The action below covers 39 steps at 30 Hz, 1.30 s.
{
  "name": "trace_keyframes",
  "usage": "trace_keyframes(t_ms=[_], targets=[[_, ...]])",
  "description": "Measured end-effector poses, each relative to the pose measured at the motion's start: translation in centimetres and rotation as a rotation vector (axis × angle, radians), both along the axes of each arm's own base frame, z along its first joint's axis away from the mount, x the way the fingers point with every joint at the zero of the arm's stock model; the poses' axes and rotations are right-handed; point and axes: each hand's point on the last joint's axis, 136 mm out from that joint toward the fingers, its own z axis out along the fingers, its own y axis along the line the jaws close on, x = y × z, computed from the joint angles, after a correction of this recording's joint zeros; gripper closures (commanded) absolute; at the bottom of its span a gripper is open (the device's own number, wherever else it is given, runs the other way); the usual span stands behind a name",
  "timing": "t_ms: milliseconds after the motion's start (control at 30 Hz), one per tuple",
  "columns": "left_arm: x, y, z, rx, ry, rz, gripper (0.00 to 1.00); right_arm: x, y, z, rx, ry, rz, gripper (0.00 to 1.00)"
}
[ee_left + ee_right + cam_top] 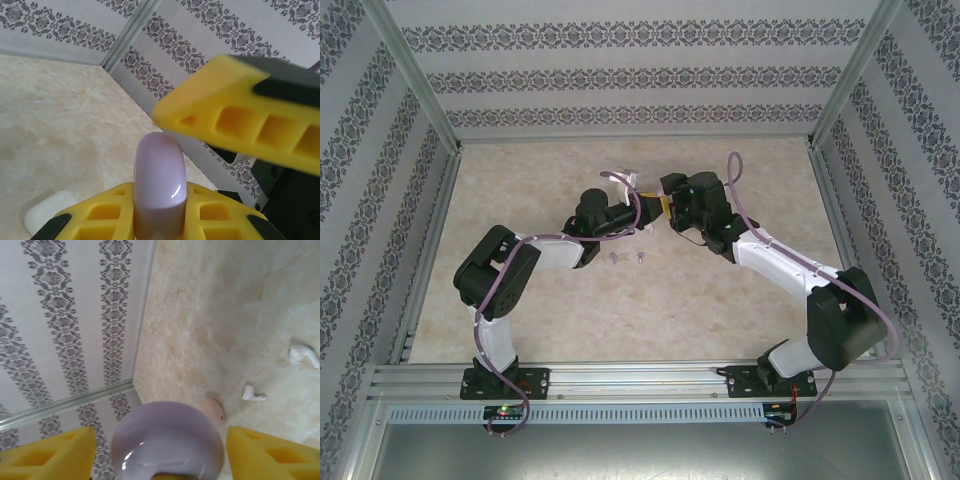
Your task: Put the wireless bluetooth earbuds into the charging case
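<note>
Purple case [159, 185] base beyond bottom edge

Beige marbled table [720, 300]. Two purple earbuds [614, 258] side by side near centre. Two white earbuds [303, 355] apart; pink case [216, 409] near. White case [47, 216] lying flat.

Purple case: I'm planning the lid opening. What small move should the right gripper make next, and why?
Probably close the right gripper on the top of the purple case. The left gripper clamps the case, which looks shut, and the right fingers straddle it with gaps both sides.
</note>
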Motion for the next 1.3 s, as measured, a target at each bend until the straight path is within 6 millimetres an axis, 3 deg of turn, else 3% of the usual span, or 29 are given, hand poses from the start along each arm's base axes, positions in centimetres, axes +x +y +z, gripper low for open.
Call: trace_keyframes(t_ms=[100,300,433,567,733,900,1300], targets=[[0.1,0.2,0.0,-0.008,0.013,-0.002,1.00,-0.3,-1.4,1.2,-0.022,-0.047,-0.002,0.23],[0.2,2.3,0.3,-0.018,0.050,-0.029,1.00,-2.8,-7.0,5.6,-0.125,-0.232,-0.015,0.22],[-0.3,3.9,2.3,-0.014,0.043,-0.064,1.00,-5.1,-8.9,5.1,-0.298,-0.329,0.060,0.25],[-2.6,3.8,4.3,0.015,0.020,-0.156,1.00,-6.9,-8.0,3.8,-0.461,-0.429,0.239,0.26],[-4.9,3.4,5.7,0.053,0.008,-0.270,1.00,-8.4,-5.7,4.0,-0.555,-0.577,0.460,0.27],[-6.5,3.3,6.0,0.080,0.019,-0.344,1.00,-9.2,-3.9,4.1,-0.564,-0.653,0.590,0.29],[-7.9,2.5,5.4,0.112,0.048,-0.407,1.00,-8.6,0.6,5.3,-0.562,-0.742,0.720,0.34]])
